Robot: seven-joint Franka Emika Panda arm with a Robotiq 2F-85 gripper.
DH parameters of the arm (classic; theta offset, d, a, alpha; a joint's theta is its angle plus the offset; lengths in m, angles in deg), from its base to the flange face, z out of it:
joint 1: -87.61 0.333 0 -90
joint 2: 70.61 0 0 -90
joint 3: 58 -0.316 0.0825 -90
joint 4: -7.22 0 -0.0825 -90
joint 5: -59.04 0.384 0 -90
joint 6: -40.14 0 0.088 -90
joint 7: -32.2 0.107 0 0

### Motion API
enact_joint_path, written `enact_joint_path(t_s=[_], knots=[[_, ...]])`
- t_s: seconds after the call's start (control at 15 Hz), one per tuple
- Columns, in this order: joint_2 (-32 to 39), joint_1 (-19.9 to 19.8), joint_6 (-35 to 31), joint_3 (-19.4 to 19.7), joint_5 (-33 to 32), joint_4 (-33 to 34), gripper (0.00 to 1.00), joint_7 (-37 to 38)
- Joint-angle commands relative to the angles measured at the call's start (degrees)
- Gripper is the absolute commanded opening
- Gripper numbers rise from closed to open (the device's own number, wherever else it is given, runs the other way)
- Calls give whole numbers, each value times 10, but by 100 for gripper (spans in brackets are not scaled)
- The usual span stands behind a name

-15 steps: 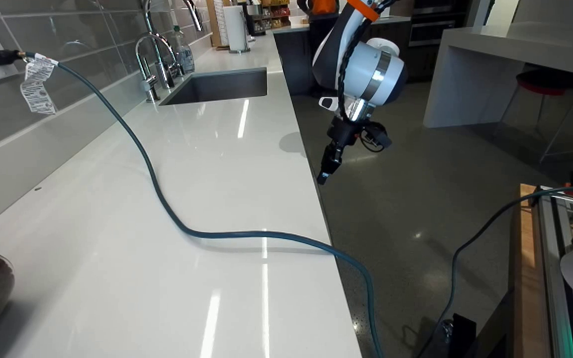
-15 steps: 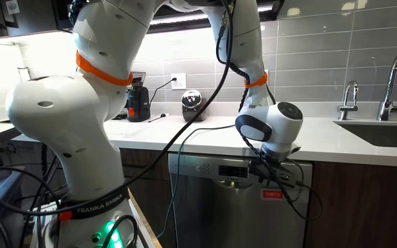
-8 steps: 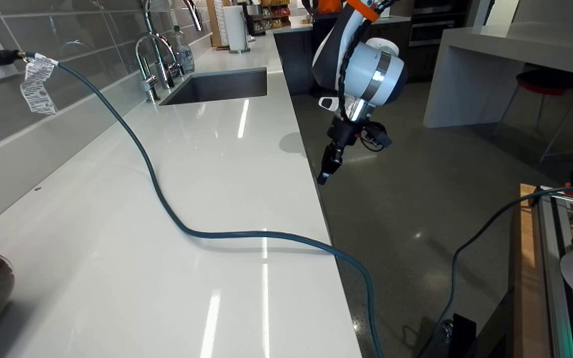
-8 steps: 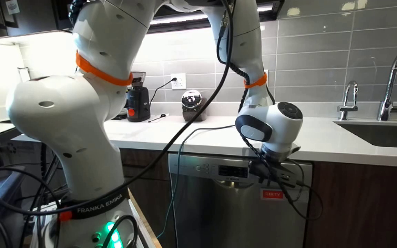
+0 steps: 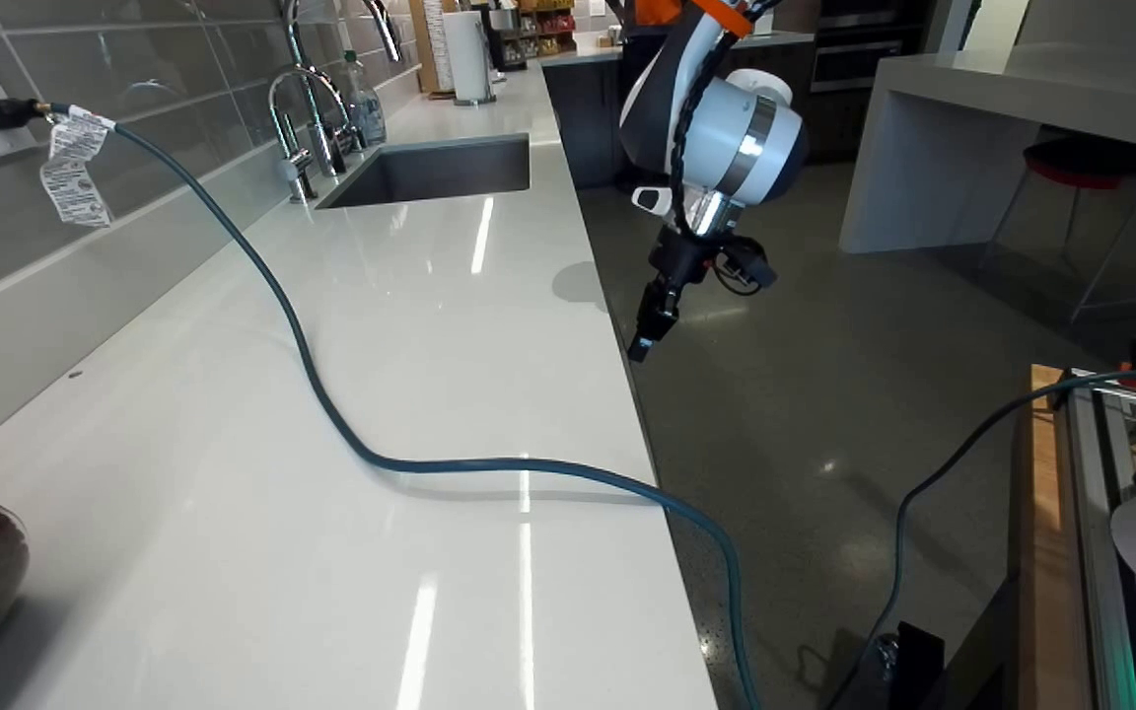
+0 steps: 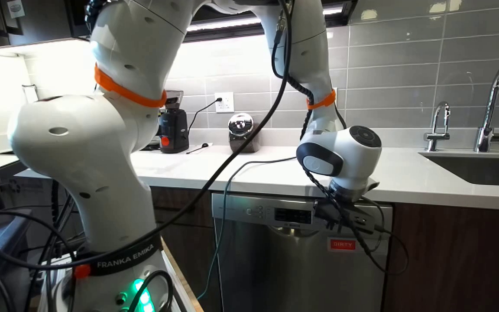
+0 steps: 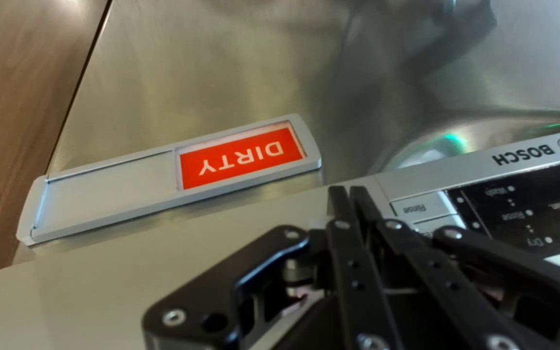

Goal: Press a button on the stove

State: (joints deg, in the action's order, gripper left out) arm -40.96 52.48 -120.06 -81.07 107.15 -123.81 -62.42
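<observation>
No stove shows clearly. A steel Bosch dishwasher is in front of the arm, with a silver control panel along its top. In the wrist view, lettering stands upside down. The dark display is at the right, and a key marked "Rinse" is just right of my fingertips. My gripper is shut or nearly so, with a thin gap and nothing in it, over the panel left of the Rinse key. I cannot tell whether it touches. In an exterior view the gripper points down beside the counter edge.
A red "DIRTY" sign is on the dishwasher door; it also shows in an exterior view. A white counter stands above, with a blue-green cable hanging over its edge. A sink is at the right.
Over the last half second my wrist and gripper have moved very slightly. The gripper looks the same, and nothing else near it has moved.
</observation>
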Motion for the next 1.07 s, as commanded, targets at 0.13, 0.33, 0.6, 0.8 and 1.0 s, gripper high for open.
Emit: enact_joint_path(t_s=[0.13,0.33,0.6,0.8,1.0], knots=[[-18,18,-13,15,-19,-19,56,13],[-27,24,-10,22,-24,-26,78,16],[-45,29,-9,29,-30,-38,100,19],[-59,31,-9,31,-32,-47,100,21],[-73,36,-11,35,-37,-56,100,28]])
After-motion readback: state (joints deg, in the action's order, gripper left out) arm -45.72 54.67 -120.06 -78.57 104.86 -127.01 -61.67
